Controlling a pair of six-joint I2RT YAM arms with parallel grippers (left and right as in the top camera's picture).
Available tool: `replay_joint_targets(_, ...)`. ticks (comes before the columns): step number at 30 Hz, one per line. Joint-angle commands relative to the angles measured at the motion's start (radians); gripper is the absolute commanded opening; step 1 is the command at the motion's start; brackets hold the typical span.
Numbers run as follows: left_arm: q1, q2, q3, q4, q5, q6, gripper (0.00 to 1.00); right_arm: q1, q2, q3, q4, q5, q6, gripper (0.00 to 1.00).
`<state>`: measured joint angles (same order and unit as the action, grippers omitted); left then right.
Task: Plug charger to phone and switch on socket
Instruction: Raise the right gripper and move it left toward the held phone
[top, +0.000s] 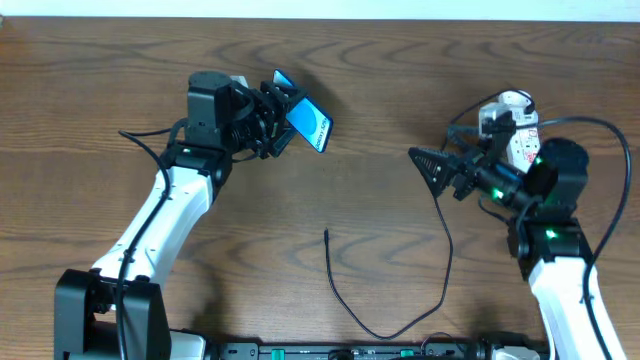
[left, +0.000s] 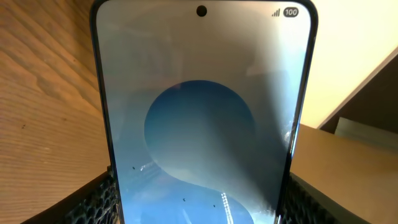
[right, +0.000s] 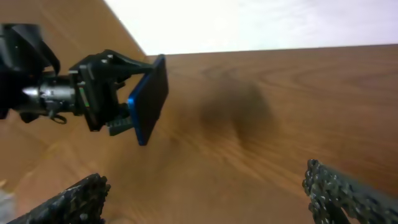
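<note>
My left gripper (top: 283, 122) is shut on the phone (top: 306, 122) and holds it tilted above the table at the upper left. The phone fills the left wrist view (left: 202, 118), its blue round-pattern screen facing the camera between my fingers. It also shows edge-on in the right wrist view (right: 149, 98). The charger, a thin black cable (top: 445, 262), runs from the right down and around to its free connector tip (top: 327, 235) at the table's centre. The socket, a white power strip (top: 517, 130), lies at the upper right behind my right gripper (top: 428, 165), which is open and empty above the table (right: 205, 193).
The brown wooden table (top: 380, 90) ends at a pale wall along the back. The right arm's base (top: 565, 285) stands at the lower right and the left arm's base (top: 105, 300) at the lower left. A black bar (top: 350, 350) lines the front edge.
</note>
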<state>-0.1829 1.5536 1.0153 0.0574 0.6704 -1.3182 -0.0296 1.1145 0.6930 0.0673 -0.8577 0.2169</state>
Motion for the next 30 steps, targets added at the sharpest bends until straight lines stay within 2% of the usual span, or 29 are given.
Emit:
replay_joint_targets(1,-0.011,-0.023,0.032,0.013,-0.039,-0.043,0.07,0.005,0.026,0.045,0.013,-0.08,0.008,0.99)
replay_joint_targets(8,-0.058,-0.023,0.032,0.013,-0.11,-0.139,0.07,0.005,0.032,0.047,0.056,-0.095,0.024,0.99)
replay_joint_targets(13,-0.092,-0.023,0.031,0.032,-0.14,-0.143,0.08,0.005,0.061,0.053,0.056,-0.107,0.103,0.99)
replay_joint_targets(20,-0.098,-0.023,0.031,0.052,-0.141,-0.155,0.07,0.008,0.156,0.148,0.055,-0.2,0.128,0.99)
replay_joint_targets(30,-0.098,-0.023,0.031,0.053,-0.143,-0.163,0.07,0.078,0.257,0.241,0.054,-0.127,0.176,0.99)
